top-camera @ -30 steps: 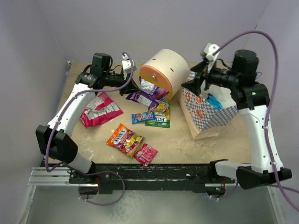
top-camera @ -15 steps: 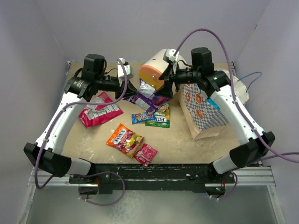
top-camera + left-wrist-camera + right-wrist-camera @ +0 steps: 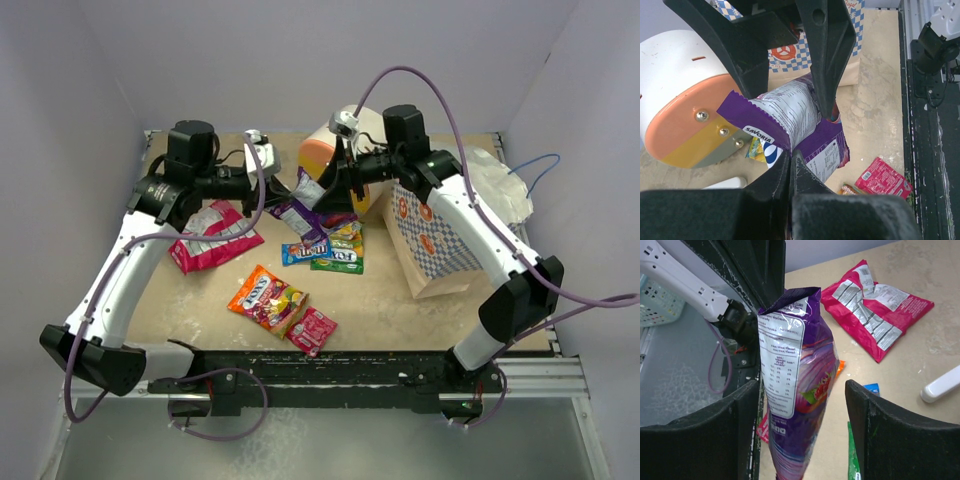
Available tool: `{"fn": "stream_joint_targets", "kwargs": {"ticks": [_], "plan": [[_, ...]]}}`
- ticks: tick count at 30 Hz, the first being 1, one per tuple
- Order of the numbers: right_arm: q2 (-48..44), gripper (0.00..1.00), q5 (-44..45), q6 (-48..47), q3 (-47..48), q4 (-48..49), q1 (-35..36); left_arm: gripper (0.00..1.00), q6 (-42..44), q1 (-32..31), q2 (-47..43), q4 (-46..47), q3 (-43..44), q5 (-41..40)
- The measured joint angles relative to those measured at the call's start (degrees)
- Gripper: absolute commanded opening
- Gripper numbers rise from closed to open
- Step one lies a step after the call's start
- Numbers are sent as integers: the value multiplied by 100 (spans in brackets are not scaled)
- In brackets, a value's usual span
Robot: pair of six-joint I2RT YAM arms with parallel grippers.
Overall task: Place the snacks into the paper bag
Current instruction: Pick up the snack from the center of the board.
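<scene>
My left gripper [image 3: 790,156] is shut on one edge of a purple snack packet [image 3: 790,112] and holds it up off the table beside the cream drawer unit [image 3: 680,85]. My right gripper [image 3: 802,427] is open, one finger on each side of the hanging purple packet [image 3: 795,385], with a gap on its right side. In the top view both grippers, left [image 3: 288,186] and right [image 3: 336,188], meet at the packet [image 3: 308,190]. The paper bag [image 3: 440,245] stands to the right. More snacks lie on the table: pink-and-silver [image 3: 215,238], orange [image 3: 265,297], small pink [image 3: 313,330], blue [image 3: 305,250], green [image 3: 338,262].
The cream round drawer unit [image 3: 345,150] sits just behind the grippers. A small white stick-shaped object [image 3: 942,385] lies on the table near it. Crumpled white material [image 3: 497,185] and a blue cord [image 3: 535,165] lie behind the bag. Side walls close in the table.
My right arm swung left from above the paper bag to the purple packet and now straddles it. My left gripper stayed shut on the packet and shifted slightly left.
</scene>
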Motion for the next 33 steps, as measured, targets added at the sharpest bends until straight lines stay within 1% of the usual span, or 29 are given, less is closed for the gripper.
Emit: {"fn": "stream_joint_targets", "kwargs": {"ticks": [4, 11, 13, 14, 17, 19, 22, 25, 27, 31, 33], "plan": [[20, 63, -101, 407, -195, 387, 44, 0, -267, -26, 66, 229, -46, -55], [20, 42, -87, 981, -564, 997, 39, 0, -715, -26, 168, 511, -76, -94], [20, 35, -92, 1078, -566, 1069, 37, 8, -780, -26, 168, 608, -118, -111], [20, 32, -96, 1104, -566, 1086, 35, 11, -802, -24, 164, 671, -142, -120], [20, 26, -101, 1147, -566, 1069, 28, 21, -863, -20, 162, 787, -199, -162], [13, 24, -101, 1113, -555, 1016, 31, 26, -909, -20, 160, 855, -232, -188], [7, 21, -55, 942, -470, 815, 31, 37, -938, -20, 160, 872, -247, -195], [-31, 18, 46, 697, -321, 544, 20, 55, -957, 39, 146, 870, -247, -94], [-133, 16, 76, 592, -291, 415, -31, 64, -1049, 168, 122, 866, -247, 55], [-455, 14, 127, 492, -229, 267, -227, 76, -1235, 531, 17, 872, -243, 267], [-678, 14, 140, 483, -219, 260, -433, 82, -1270, 693, -61, 861, -232, 315]]}}
